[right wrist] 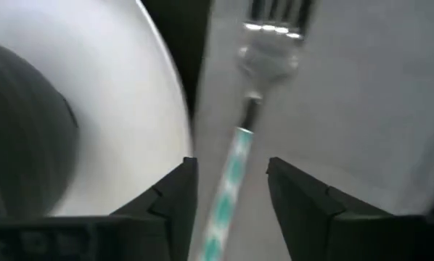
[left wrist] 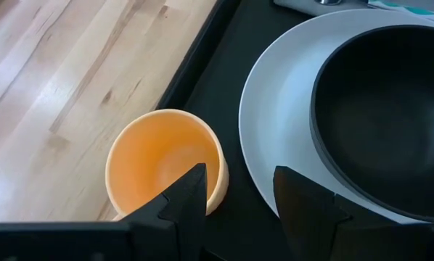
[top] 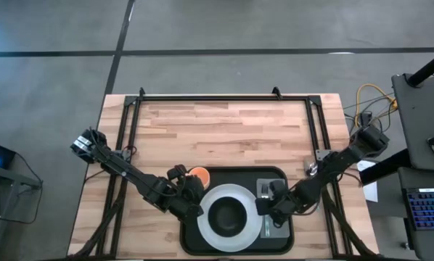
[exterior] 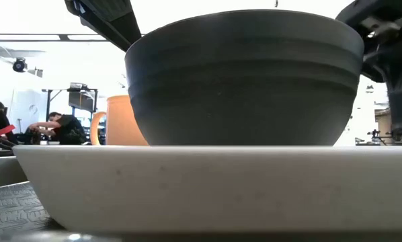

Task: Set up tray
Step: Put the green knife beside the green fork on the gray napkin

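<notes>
The black tray (top: pixel 224 176) lies at the table's near edge. A white plate (top: pixel 206 225) rests on it, and a dark bowl (top: pixel 228 214) stands on the plate. An orange cup (left wrist: pixel 155 159) stands upright in the tray's far left corner. My left gripper (left wrist: pixel 239 192) is open above the cup's plate-side wall, with one finger over the cup's mouth and the other outside. A grey napkin (right wrist: pixel 347 109) lies on the tray's right part, and a fork (right wrist: pixel 235 159) with a teal-and-white handle lies on it. My right gripper (right wrist: pixel 231 181) is open, its fingers on either side of the fork handle without touching it.
Bare wooden tabletop (top: pixel 224 130) stretches beyond the tray toward the far edge. A black metal frame (top: pixel 224 98) runs along the far and side edges. People sit in the room behind the table (exterior: pixel 53 128). A keyboard (top: pixel 427 206) sits off the table's right side.
</notes>
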